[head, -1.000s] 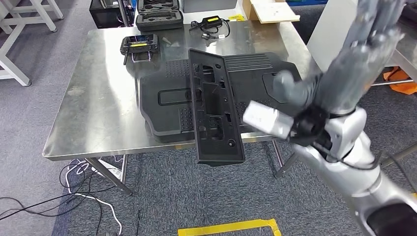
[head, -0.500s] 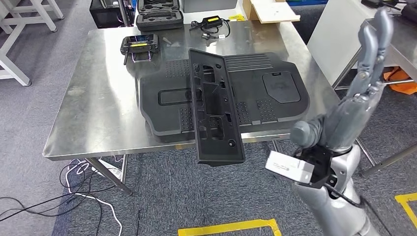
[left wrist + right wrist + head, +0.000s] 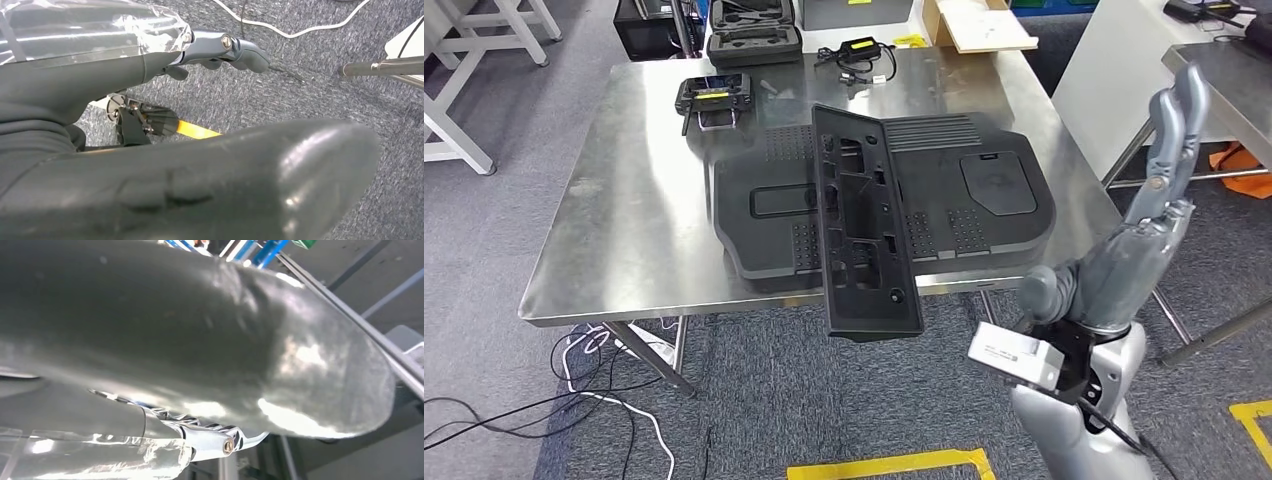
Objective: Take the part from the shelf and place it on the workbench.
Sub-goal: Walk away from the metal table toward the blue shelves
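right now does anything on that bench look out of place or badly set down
Yes. The long black part lies on top of the wide black panel, and its near end sticks out past the front edge of the steel workbench, unsupported. The right hand is raised clear of it, holding nothing.

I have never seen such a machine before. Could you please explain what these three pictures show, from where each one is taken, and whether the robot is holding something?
This is a humanoid robot with two silver arms and many-fingered hands. The wide picture comes from a camera on its head, looking down at a steel workbench. The right hand is raised beside the bench, fingers straight and apart, holding nothing. On the bench a long black plastic part lies across a big black panel, its near end sticking out over the edge. Further back are a handheld controller and a charger with cable. The other two pictures come from cameras at the wrists, so the grey thumbs look huge. The left hand hangs over the carpet, holding nothing.
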Tool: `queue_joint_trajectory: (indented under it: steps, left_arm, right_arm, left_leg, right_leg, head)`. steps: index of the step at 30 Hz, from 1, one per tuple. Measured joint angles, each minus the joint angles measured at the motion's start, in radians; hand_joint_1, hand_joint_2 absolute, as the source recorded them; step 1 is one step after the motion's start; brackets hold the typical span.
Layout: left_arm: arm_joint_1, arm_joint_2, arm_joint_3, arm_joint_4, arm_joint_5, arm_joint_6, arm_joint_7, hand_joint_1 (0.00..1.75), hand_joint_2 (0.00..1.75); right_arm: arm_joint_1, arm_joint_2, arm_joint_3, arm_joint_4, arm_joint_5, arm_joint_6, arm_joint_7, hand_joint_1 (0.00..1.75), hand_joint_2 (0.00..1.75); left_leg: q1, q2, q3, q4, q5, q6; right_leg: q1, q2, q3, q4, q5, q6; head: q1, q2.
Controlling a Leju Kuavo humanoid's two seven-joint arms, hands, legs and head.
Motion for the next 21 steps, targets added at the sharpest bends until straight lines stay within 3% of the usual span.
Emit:
queue_joint_trajectory:
  steps: [2,4,8,10,12,13,14,15,16,18,20,21]
  left_arm:
    - [-0.001,0.001,0.0,0.001,0.003,0.0,0.0,0.0,0.0]
    - [-0.002,0.004,0.0,0.004,0.005,0.001,0.0,0.0,0.0]
    - [-0.001,0.007,0.0,0.008,0.008,0.001,-0.001,0.0,0.0]
    - [-0.001,0.007,0.0,0.008,0.009,0.001,-0.001,0.0,0.0]
    - [-0.001,0.007,0.0,0.008,0.01,0.001,-0.001,0.0,0.0]
    - [-0.001,0.007,0.0,0.008,0.01,0.001,-0.001,0.0,0.0]
    - [0.0,0.007,0.0,0.009,0.01,0.001,-0.001,0.0,0.0]
    - [0.0,0.007,0.0,0.009,0.011,0.001,-0.001,0.0,0.0]
    - [0.0,0.007,0.0,0.009,0.011,0.001,-0.001,0.0,0.0]
    - [-0.002,0.01,0.0,0.01,0.011,0.001,-0.001,0.0,0.0]
    - [-0.003,0.013,0.0,0.011,0.012,0.001,-0.001,0.0,0.0]
    - [-0.003,0.013,0.0,0.012,0.013,0.001,-0.002,0.0,0.0]
  right_arm:
    - [0.002,0.006,-0.001,0.0,-0.003,0.0,0.004,0.0,0.0]
    - [0.006,0.012,-0.002,0.001,-0.004,0.0,0.002,0.0,0.0]
    - [0.014,0.023,-0.004,0.001,-0.008,0.0,-0.004,0.0,0.0]
    - [0.017,0.028,-0.008,0.001,-0.013,0.0,-0.01,0.0,0.0]
    - [0.023,0.034,-0.014,0.001,-0.02,0.0,-0.017,0.0,0.0]
    - [0.027,0.037,-0.016,0.001,-0.023,0.0,-0.02,0.0,0.0]
    - [0.03,0.039,-0.017,0.001,-0.024,0.0,-0.022,0.0,0.0]
    - [0.032,0.041,-0.018,0.001,-0.025,0.0,-0.023,0.0,0.0]
    - [0.033,0.042,-0.019,0.001,-0.025,0.0,-0.024,0.0,0.0]
    - [0.033,0.045,-0.021,0.001,-0.025,0.0,-0.026,0.0,0.0]
    - [0.033,0.049,-0.025,0.001,-0.026,0.0,-0.029,0.0,0.0]
    - [0.033,0.051,-0.026,0.001,-0.027,0.0,-0.032,0.0,0.0]
  left_leg:
    - [0.009,-0.002,-0.006,0.021,-0.012,-0.018]
    - [0.009,-0.005,-0.016,0.046,-0.024,-0.038]
    - [0.007,-0.01,-0.032,0.078,-0.038,-0.056]
    - [0.008,-0.008,-0.056,0.142,-0.09,-0.059]
    - [0.002,-0.006,-0.103,0.269,-0.17,-0.053]
    - [-0.003,-0.006,-0.121,0.325,-0.196,-0.048]
    - [-0.009,-0.006,-0.126,0.353,-0.203,-0.04]
    - [-0.017,-0.007,-0.113,0.345,-0.19,-0.03]
    - [-0.027,-0.007,-0.082,0.3,-0.162,-0.016]
    - [-0.046,-0.007,-0.007,0.165,-0.11,0.019]
    - [-0.058,-0.004,0.03,0.085,-0.091,0.036]
    - [-0.059,-0.002,0.033,0.074,-0.088,0.037]
  right_leg:
    - [-0.009,-0.001,0.056,-0.114,0.06,0.014]
    - [-0.01,0.005,0.085,-0.179,0.084,0.012]
    - [-0.007,0.01,0.066,-0.162,0.074,-0.036]
    - [-0.003,0.007,0.057,-0.163,0.079,-0.052]
    - [0.006,0.004,0.047,-0.163,0.086,-0.063]
    - [0.013,0.002,0.041,-0.163,0.089,-0.067]
    - [0.02,0.002,0.037,-0.162,0.092,-0.071]
    - [0.027,0.001,0.035,-0.162,0.094,-0.074]
    - [0.033,0.001,0.034,-0.162,0.096,-0.076]
    - [0.042,0.001,0.035,-0.163,0.099,-0.078]
    - [0.041,-0.002,0.035,-0.166,0.107,-0.073]
    - [0.04,-0.003,0.034,-0.169,0.112,-0.068]
  head:
    - [0.002,0.0]
    - [0.008,0.0]
    - [-0.008,0.0]
    - [-0.016,0.0]
    - [-0.024,0.0]
    - [-0.026,0.0]
    - [-0.027,0.0]
    - [-0.028,0.0]
    - [-0.028,0.0]
    - [-0.025,0.0]
    - [-0.02,0.0]
    - [-0.019,0.0]
